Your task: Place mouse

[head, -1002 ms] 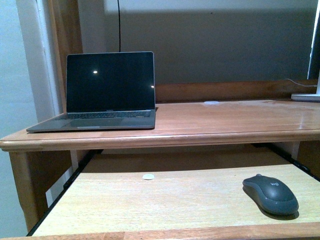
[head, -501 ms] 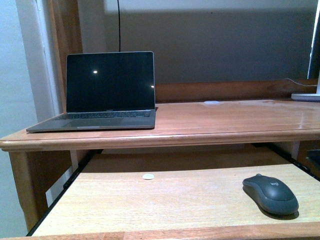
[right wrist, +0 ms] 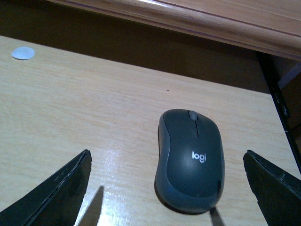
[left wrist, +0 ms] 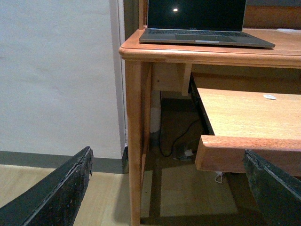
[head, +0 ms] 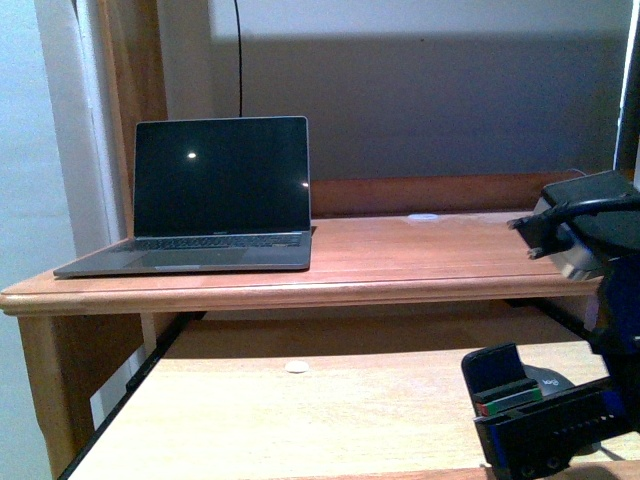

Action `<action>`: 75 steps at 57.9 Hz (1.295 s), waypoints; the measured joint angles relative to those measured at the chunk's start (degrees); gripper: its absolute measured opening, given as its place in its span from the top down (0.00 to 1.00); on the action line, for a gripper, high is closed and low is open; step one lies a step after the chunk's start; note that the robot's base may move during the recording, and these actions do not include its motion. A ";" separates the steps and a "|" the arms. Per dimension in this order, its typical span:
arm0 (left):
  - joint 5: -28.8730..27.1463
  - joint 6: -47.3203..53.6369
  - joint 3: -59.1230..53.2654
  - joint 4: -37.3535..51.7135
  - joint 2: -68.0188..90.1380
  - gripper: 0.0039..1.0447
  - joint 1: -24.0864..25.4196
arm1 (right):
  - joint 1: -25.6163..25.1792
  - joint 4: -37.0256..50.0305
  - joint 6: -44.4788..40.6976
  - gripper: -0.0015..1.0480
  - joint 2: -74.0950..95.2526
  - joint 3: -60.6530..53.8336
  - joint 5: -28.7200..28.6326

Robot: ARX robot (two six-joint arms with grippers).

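Your right end effector (right wrist: 167, 157) gapes wide, holding nothing. The mouse (right wrist: 190, 160) lies just beyond it, roughly centred between the fingers — long axis running near-to-far.

Dark grey mouse (right wrist: 190, 160), logo up, flat on pale shelf (right wrist: 70, 108).

1. Open laptop (head: 215, 195), screen dark, at left on worktop (head: 430, 250);
2. Small white disc (head: 297, 366) on pull-out shelf (head: 300, 425) below;
3. Right arm (head: 545, 425) low at right, hiding most of mouse (head: 550, 380).
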 joint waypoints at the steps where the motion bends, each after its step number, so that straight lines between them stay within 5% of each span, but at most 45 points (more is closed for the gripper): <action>1: 0.02 0.00 0.00 0.00 0.00 0.07 0.00 | -0.09 -0.20 0.02 0.07 0.83 0.68 0.09; 50: 0.02 0.00 0.00 0.02 0.00 0.07 0.00 | -5.29 -12.37 3.50 0.07 14.62 13.64 -1.81; 65: 0.02 0.00 0.00 0.00 0.00 0.07 0.00 | -6.62 -14.99 7.06 0.44 15.32 15.39 -4.85; 75: 0.02 0.00 0.00 0.00 0.00 0.07 0.00 | -7.63 -15.39 8.33 0.47 14.58 15.41 -5.35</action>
